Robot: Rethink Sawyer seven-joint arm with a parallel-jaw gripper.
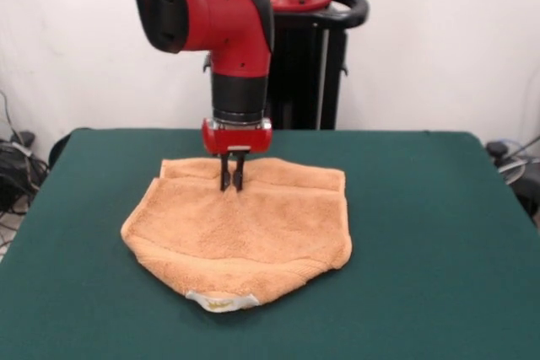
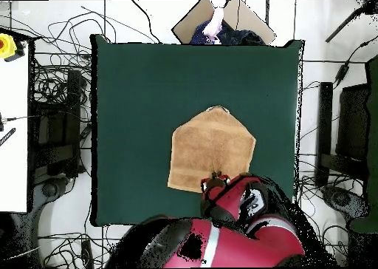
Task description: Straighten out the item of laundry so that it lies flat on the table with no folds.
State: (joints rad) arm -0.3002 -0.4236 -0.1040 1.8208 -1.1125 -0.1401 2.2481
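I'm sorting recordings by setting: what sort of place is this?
Most likely a robotics lab, not a home. A red arm on a pedestal stands at a green felt-covered table holding only a towel, with cables tangled across the floor around it.

One orange-tan towel lies on one green table; the towel carries one small white label; one red and black arm reaches down with one gripper, which shows two dark fingers; one cardboard box sits beyond the table's edge.
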